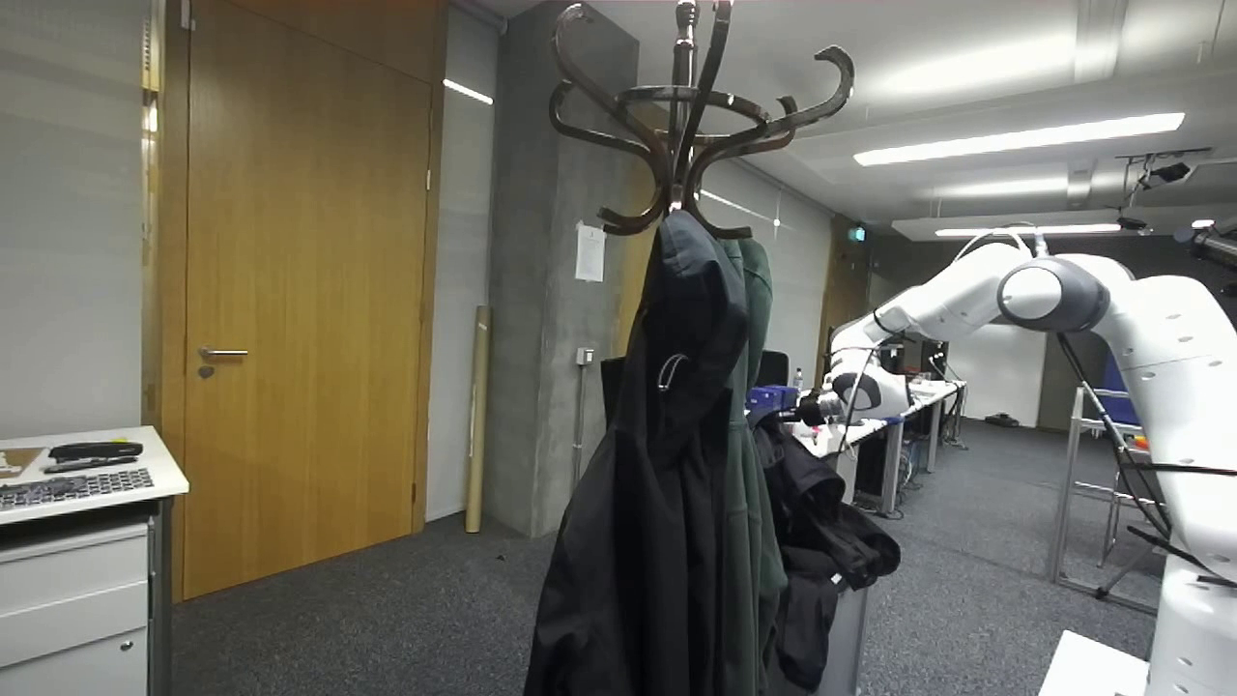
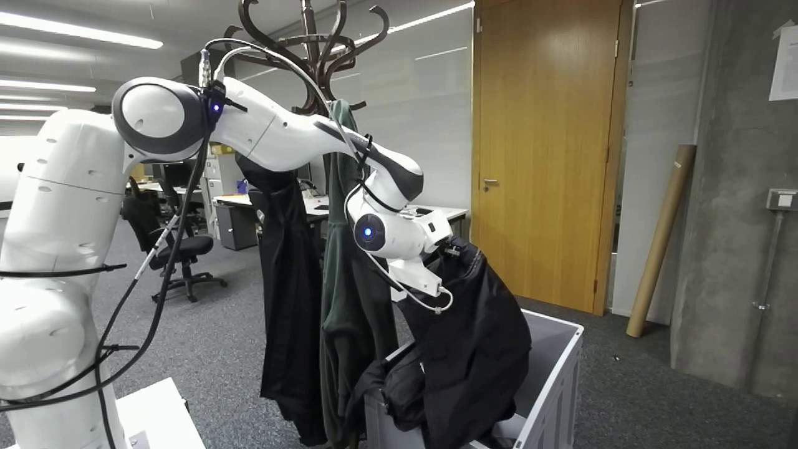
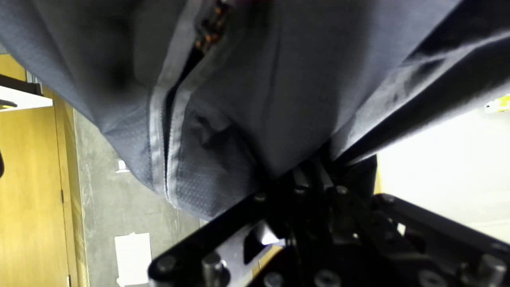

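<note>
Pinching a fold of the jacket (image 2: 480, 349), our gripper (image 3: 314, 177) has its fingers drawn close together; the jacket drapes over the bin (image 2: 556, 405). We expect soft, limp, fairly light cloth, best gripped at a thick, gathered edge.

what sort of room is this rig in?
Most likely an office. In an exterior view, a wheeled swivel chair and a white-topped desk stand in the background, and a tall coat stand shows in both exterior views.
</note>
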`<state>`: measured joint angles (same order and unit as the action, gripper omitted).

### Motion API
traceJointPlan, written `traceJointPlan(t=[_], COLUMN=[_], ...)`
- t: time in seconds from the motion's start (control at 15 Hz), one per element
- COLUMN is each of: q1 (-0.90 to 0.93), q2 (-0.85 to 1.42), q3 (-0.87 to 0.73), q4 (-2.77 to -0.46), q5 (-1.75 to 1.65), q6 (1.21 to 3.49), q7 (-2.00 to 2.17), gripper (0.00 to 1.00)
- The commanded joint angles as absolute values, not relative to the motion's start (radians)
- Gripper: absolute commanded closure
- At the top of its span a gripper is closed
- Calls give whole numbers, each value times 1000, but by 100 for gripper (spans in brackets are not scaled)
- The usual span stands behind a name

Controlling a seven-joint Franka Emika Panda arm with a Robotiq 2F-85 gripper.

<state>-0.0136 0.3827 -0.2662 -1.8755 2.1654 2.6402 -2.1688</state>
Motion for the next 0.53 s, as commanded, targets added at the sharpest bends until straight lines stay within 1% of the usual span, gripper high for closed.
traceJointPlan(t=[0.0, 0.47], q1=[-16, -21], q2=[393, 405], q3=[-264, -260], q4=[-1869, -1859], q5=[2156, 2155], q6=[2640, 2640], q7=[-2151, -2146], gripper=[93, 93])
